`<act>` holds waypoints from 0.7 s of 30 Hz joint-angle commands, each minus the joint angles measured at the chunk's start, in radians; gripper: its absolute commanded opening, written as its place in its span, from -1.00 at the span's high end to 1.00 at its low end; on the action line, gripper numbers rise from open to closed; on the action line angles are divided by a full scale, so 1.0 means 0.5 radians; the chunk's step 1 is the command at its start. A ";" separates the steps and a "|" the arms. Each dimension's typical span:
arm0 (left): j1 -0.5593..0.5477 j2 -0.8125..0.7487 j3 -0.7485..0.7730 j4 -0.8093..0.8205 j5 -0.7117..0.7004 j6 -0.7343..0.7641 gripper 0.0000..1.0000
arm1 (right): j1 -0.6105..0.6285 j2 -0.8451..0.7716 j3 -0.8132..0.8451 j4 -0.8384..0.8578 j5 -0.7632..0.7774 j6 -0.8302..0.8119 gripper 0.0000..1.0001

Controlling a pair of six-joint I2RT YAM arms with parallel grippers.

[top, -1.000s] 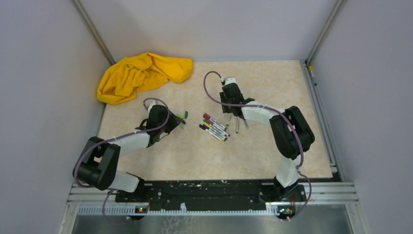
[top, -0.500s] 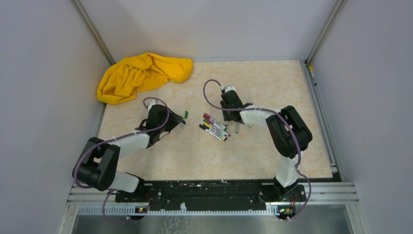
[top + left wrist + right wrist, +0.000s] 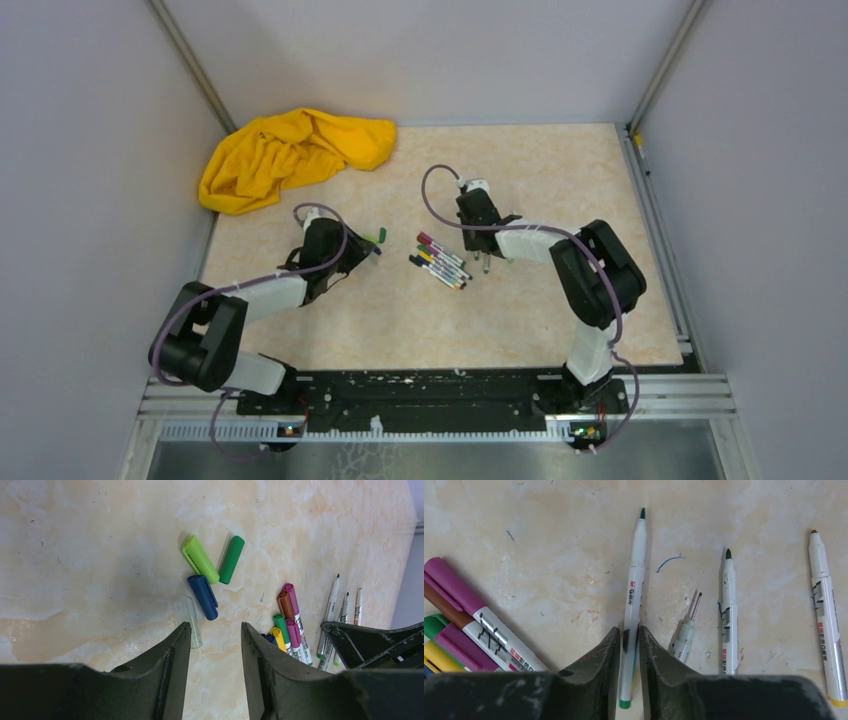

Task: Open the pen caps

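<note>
My left jaws hang released near three coloured caps (image 3: 203,597). My right jaws straddle an uncapped pen (image 3: 633,600); I cannot tell whether they pinch it.

Overhead, two close wrist views; shared pens (image 3: 441,262)

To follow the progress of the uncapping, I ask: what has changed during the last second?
The right gripper came toward the near edge, over the uncapped pens, and narrowed its jaws around one of them; whether it grips yet is unclear. Unchanged: the left gripper, open and empty over the loose caps, the capped pens, the yellow cloth.
</note>
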 commanded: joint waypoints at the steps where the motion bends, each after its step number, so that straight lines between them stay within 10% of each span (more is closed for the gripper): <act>1: -0.006 -0.013 -0.050 0.086 0.024 -0.032 0.05 | 0.009 -0.055 -0.014 -0.168 0.118 -0.009 0.69; 21: -0.006 -0.134 -0.108 0.080 0.053 -0.036 0.04 | 0.021 -0.242 -0.118 -0.364 0.295 0.070 0.94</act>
